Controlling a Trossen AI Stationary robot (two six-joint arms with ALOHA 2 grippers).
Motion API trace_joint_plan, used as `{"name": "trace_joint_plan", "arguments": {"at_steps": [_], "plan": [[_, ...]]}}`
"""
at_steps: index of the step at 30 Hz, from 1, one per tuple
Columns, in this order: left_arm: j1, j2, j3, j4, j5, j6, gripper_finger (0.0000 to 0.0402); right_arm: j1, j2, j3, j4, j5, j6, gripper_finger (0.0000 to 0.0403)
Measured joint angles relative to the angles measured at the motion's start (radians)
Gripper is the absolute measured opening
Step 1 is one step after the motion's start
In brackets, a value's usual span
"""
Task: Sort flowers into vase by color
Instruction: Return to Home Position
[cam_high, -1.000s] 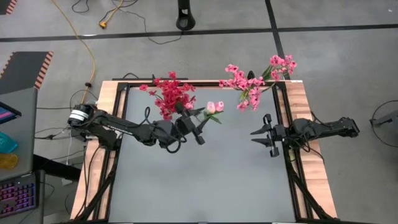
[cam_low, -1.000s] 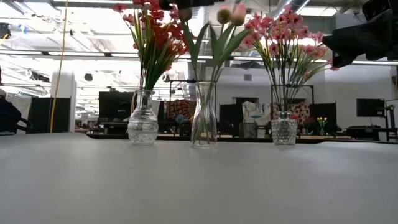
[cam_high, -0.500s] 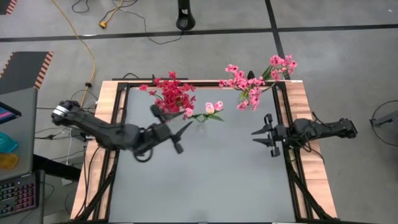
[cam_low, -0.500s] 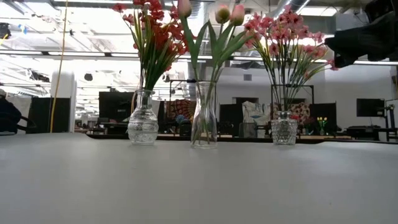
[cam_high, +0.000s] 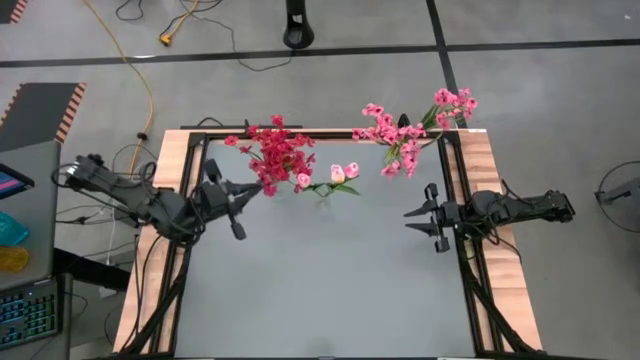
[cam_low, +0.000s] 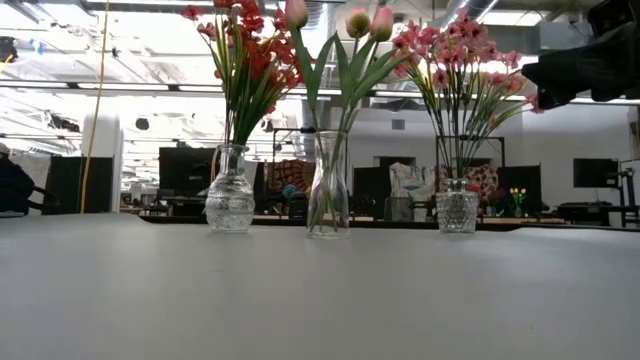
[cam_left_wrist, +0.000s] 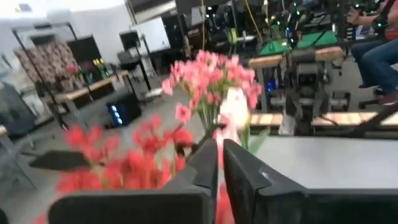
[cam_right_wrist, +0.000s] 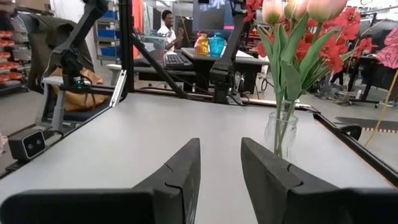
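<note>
Three glass vases stand in a row along the table's far edge. The left vase holds deep red flowers. Pale pink tulip-like buds stand in the middle vase, and pink sprays fill the right vase. All stems stand in the vase necks. My left gripper is shut and holds nothing, at the table's left side beside the red flowers. My right gripper hovers open and empty at the right side, pointing across the table.
The grey table top lies bare in front of the vases, framed by black rails and wooden side strips. The right arm's body shows dark at the upper right of the low view. People sit in the room beyond.
My left gripper has drawn back from the middle vase toward the table's left edge, rising a little, and its fingers have come together. The tulip bud it stood at stays upright in the middle vase. The other flowers have not moved.
</note>
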Motion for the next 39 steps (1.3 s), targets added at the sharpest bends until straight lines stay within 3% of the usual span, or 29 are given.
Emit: {"name": "trace_joint_plan", "arguments": {"at_steps": [4, 9, 13, 16, 21, 24, 36, 39], "plan": [[0.0, -0.103, -0.152, 0.035, 0.024, -0.051, 0.0007, 0.0, 0.0, 0.0, 0.0, 0.001, -0.031, 0.0141], [0.025, -0.202, -0.4, 0.296, 0.045, -0.045, 0.0001, -0.006, 0.0, 0.0, -0.007, 0.002, -0.057, 0.0141], [0.114, -0.242, -0.583, 0.585, 0.211, -0.004, 0.0, -0.056, 0.0, -0.001, -0.005, 0.002, -0.063, 0.0141], [0.223, -0.246, -0.662, 0.695, 0.329, -0.013, 0.0, -0.108, 0.0, -0.001, -0.003, 0.001, -0.048, 0.0141], [0.41, -0.25, -0.708, 0.704, 0.496, -0.073, 0.0, -0.177, 0.0, -0.001, -0.008, -0.021, -0.022, 0.0141], [0.466, -0.277, -0.717, 0.699, 0.598, -0.09, 0.0, -0.203, 0.0, -0.001, -0.021, -0.061, -0.002, 0.0141], [0.451, -0.569, -0.883, 0.624, 0.533, -0.077, 0.0, -0.222, 0.0, -0.001, -0.034, -0.087, -0.003, 0.0141], [0.451, -0.663, -0.892, 0.531, 0.501, -0.047, 0.0, -0.222, 0.0, -0.001, -0.04, -0.086, 0.005, 0.0141]]}}
